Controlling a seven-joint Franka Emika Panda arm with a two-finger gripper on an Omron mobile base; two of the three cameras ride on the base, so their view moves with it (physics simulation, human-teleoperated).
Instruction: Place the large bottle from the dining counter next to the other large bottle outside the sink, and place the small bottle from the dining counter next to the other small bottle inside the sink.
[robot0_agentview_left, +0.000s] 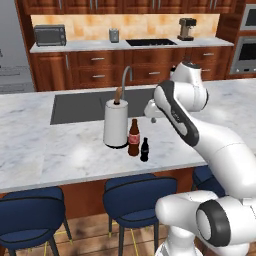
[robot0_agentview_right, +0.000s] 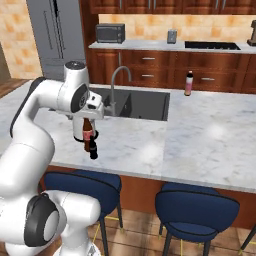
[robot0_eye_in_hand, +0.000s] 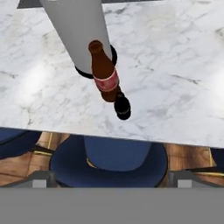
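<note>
STEP: approach brown bottle (robot0_eye_in_hand: 105, 72) | END EFFECTOR: above tabletop (robot0_eye_in_hand: 175, 65), jaws wide, nothing held | TARGET: upright near tabletop edge, 12 o'clock in hand view, axis vertical | NEIGHBOUR: black bottle (robot0_eye_in_hand: 123, 106) touching at its 5 o'clock

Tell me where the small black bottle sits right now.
The small bottle stands upright near the dining counter's stool-side edge, just right of the brown bottle in the left base view.
</note>
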